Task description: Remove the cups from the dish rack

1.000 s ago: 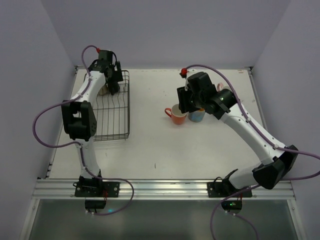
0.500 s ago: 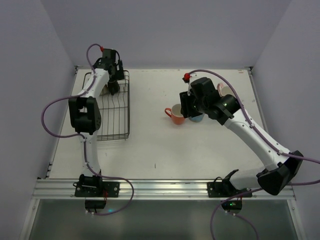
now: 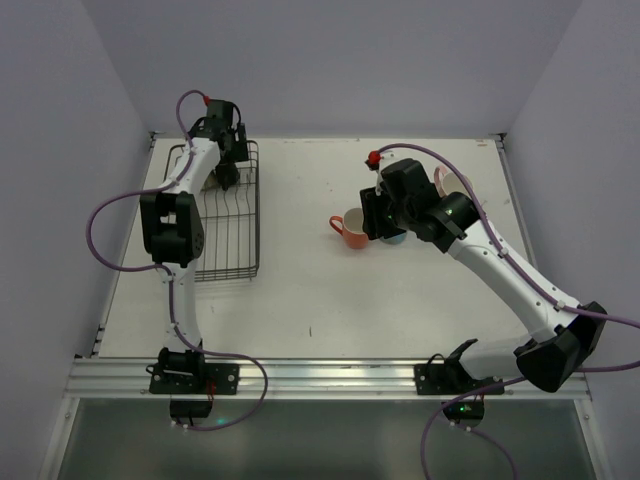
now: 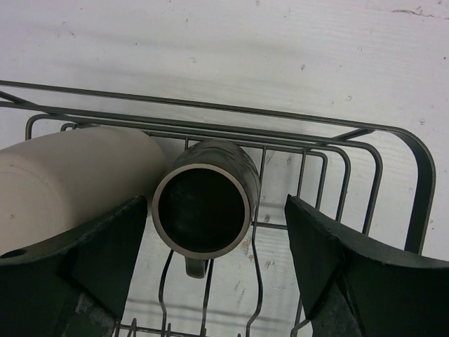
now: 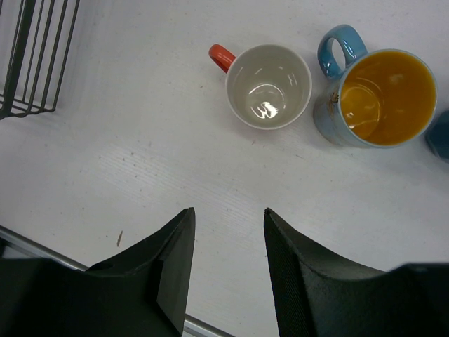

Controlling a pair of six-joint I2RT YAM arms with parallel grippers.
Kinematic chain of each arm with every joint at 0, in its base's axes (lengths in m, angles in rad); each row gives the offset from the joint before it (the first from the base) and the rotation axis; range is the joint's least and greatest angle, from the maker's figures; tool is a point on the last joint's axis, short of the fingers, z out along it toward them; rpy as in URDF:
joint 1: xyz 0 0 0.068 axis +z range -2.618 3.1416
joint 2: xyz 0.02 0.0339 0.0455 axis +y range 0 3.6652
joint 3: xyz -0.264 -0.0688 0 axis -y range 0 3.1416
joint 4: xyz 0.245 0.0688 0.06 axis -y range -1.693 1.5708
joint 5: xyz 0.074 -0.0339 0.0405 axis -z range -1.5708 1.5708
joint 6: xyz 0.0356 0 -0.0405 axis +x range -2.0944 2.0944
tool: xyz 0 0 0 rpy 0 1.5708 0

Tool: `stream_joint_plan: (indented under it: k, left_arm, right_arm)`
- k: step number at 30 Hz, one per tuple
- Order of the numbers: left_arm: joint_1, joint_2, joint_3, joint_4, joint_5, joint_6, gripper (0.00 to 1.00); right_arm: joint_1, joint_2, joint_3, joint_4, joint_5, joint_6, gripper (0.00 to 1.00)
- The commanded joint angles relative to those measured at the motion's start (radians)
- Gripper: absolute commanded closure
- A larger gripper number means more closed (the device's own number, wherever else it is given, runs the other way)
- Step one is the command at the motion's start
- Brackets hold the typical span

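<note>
1. A dark brown mug (image 4: 203,210) is seen lying on its side at the far end of the black wire dish rack (image 4: 415,168). Its mouth is turned toward the left wrist camera and its handle shows below the rim.
2. A cream mug (image 4: 63,175) is laid on its side just beside it in the same rack. Whether the two touch cannot be told.
3. The left gripper (image 4: 216,225) is spread to either side of the dark mug. A clear gap is left at the right-hand finger (image 4: 337,253), so nothing is grasped.
4. On the white table (image 5: 140,154), well apart from the rack, an orange-red-handled mug (image 5: 269,86) with a white inside is stood upright. A light blue mug (image 5: 382,95) with an orange-yellow inside is stood just beside it.
5. The right gripper (image 5: 229,214) is held above the table near these two, its fingers parted and empty.
6. The cream mug is cut off by the frame and the left-hand finger. A blue object (image 5: 440,137) is cut off at the edge of the right wrist view. In the overhead view the rack's mugs are hidden by the left arm, and a pink shape (image 3: 446,182) behind the right arm cannot be made out.
</note>
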Motion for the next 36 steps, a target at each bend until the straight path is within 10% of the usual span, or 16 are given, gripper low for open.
stream_joint_plan:
  k: [1,15,22,36]
  left_arm:
    - [0.016,0.012,0.023,0.025,0.02,0.018,0.19]
    - [0.046,0.011,-0.049,0.059,0.083,0.007,0.3]
    - [0.053,-0.012,-0.047,0.059,0.125,-0.01,1.0]
    - [0.053,-0.285,-0.015,0.082,0.197,-0.038,1.0]
  right_arm:
    - [-0.006,-0.038,-0.007,0.031,-0.008,0.003,0.53]
    - [-0.019,-0.058,-0.033,0.041,-0.021,0.006,0.53]
    - [-0.021,-0.058,-0.033,0.043,-0.025,0.008,0.53]
    - [-0.021,-0.022,-0.028,0.078,-0.083,0.029,0.53]
